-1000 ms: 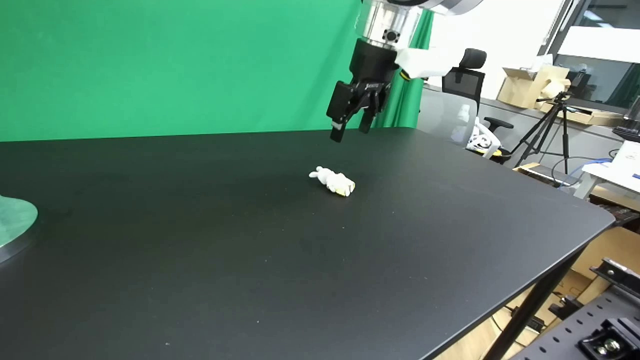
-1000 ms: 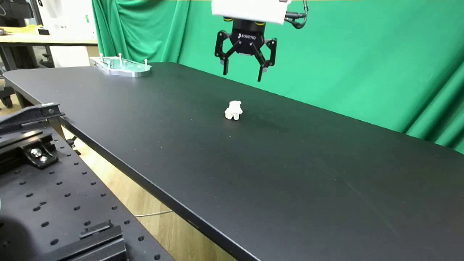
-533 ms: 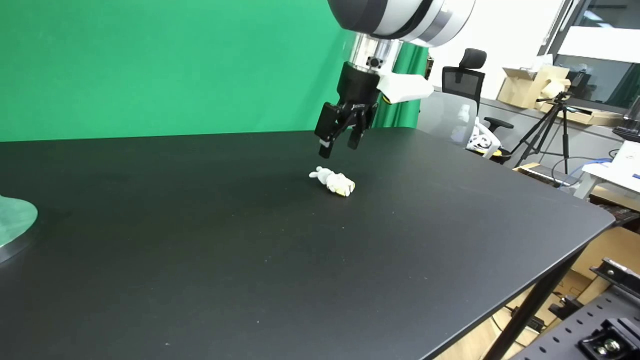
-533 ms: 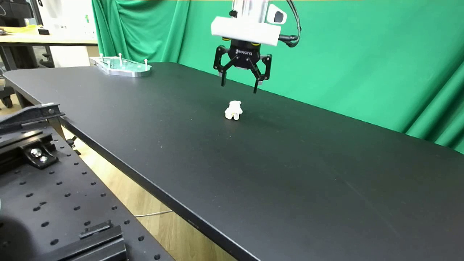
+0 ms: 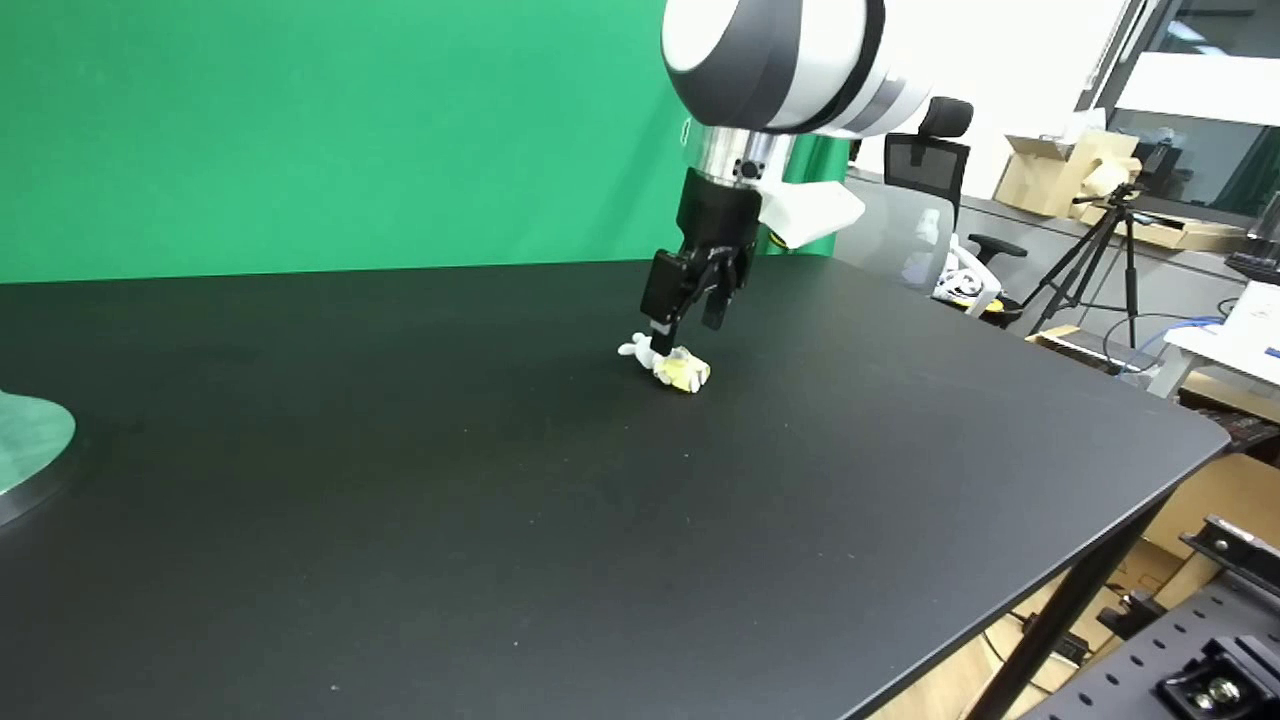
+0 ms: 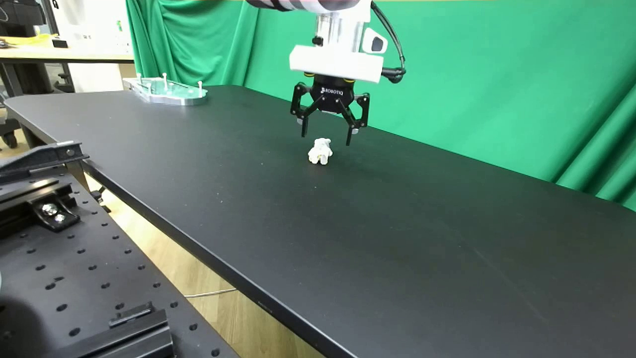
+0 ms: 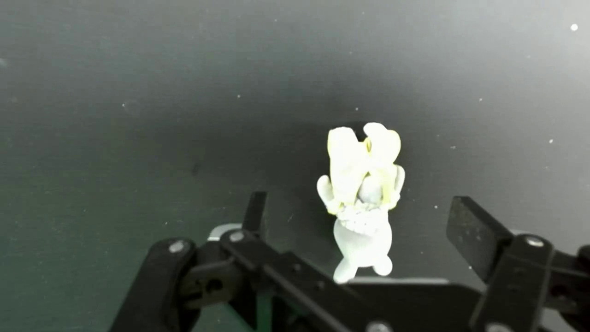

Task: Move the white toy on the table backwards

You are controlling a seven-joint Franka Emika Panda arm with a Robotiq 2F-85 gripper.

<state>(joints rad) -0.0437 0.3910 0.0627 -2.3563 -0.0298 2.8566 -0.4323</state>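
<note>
alignment first: the lumpy, elongated cream-white toy lies on the large flat matte black table, its length seen crosswise to the closing direction, between the flat black fingers of the two-fingered black robotiq gripper. those fingers stand wide apart, holding nothing, and the wrist view shows dark table on both sides of the toy, so side-to-side centring looks good enough to keep. in an exterior view the tips seem to hang above the table, so i judge the step in hand to be lowering for a grasp. come straight down, without twisting, until the tips sit low on either side of the toy's middle, just shy of the table; too high, and they may pinch only its rounded top and let it slip. where a finger crosses the toy in an exterior view, contact cannot be told. close slowly and evenly, since so small a thing could be nudged askew. then carry it low and set it down flat; which way counts as backwards these views do not settle.
</note>
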